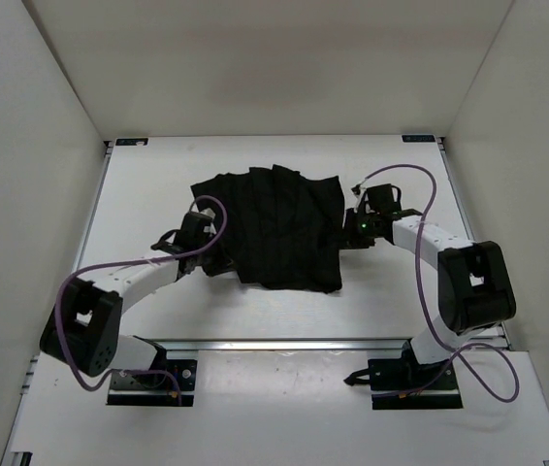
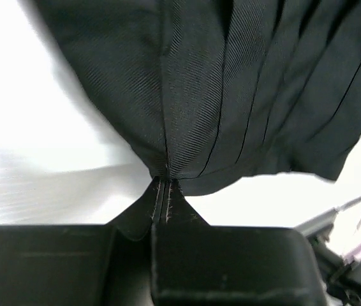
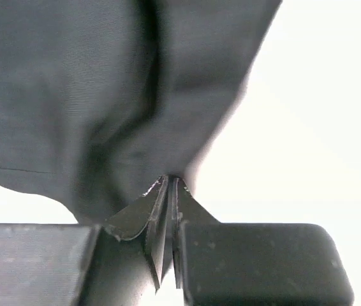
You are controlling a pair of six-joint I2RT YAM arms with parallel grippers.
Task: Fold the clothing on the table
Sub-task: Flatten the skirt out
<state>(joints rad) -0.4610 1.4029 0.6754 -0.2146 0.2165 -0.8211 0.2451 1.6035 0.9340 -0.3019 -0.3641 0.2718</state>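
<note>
Bright, even overhead light; shadows faint. In the 2 wrist views the table (image 2: 53, 159) glares to blank white. The right wrist view shows the clothing (image 3: 72, 95) blurred.

The black clothing (image 1: 276, 228) lies spread out with long creases near the middle of the white tabletop (image 1: 158, 184), a little toward its far side. The left arm (image 1: 129, 277) reaches the lower left edge of the cloth and the right arm (image 1: 430, 238) reaches its right edge. A purple cable (image 1: 420, 180) loops along each arm, and white walls (image 1: 255, 68) stand around the tabletop.
</note>
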